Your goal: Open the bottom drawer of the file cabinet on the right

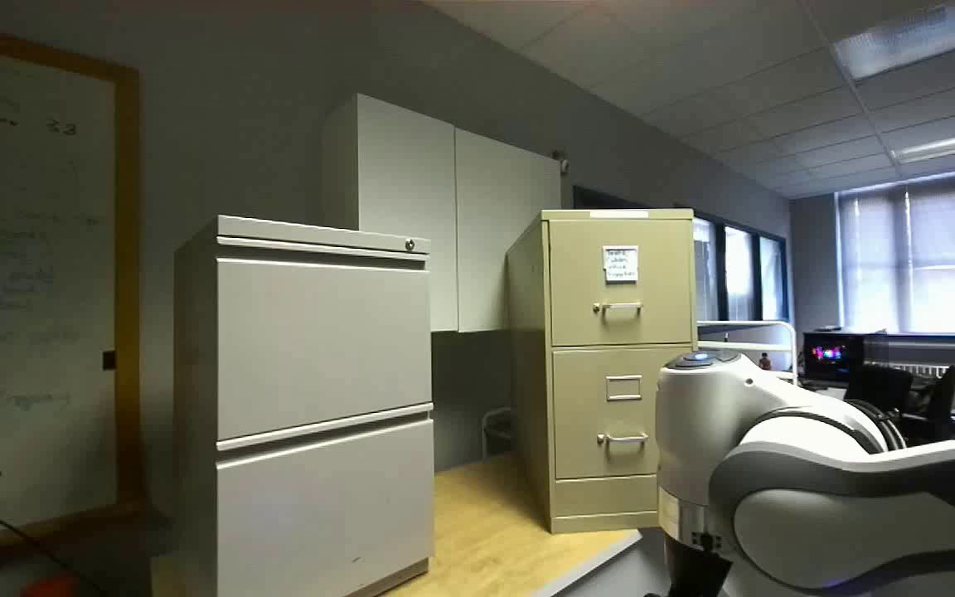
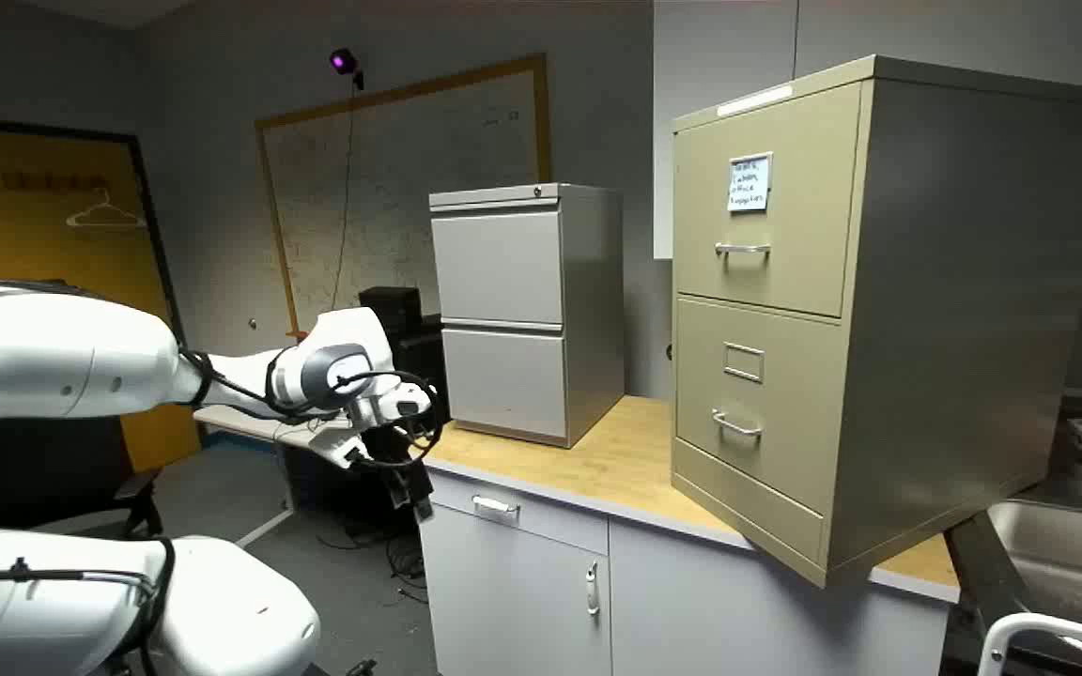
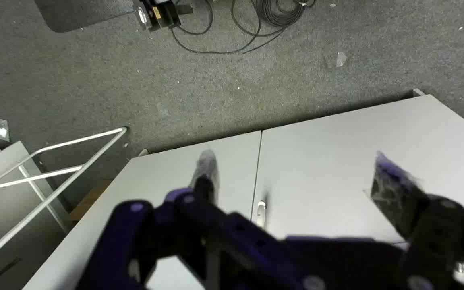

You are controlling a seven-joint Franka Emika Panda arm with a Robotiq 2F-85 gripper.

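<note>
The tall beige file cabinet stands on the counter in both exterior views. Its bottom drawer is shut, with a silver handle; drawer and handle also show in an exterior view. The arm covers the drawer's right edge in an exterior view. My gripper points down in front of the counter, apart from the file cabinet and well to its left there. In the wrist view the gripper is open, with nothing between its fingers. The file cabinet is out of the wrist view.
A light-grey two-drawer cabinet stands left of the file cabinet on the wooden counter. White base cabinet doors with a handle are below. A sink and a white metal rail are at the right.
</note>
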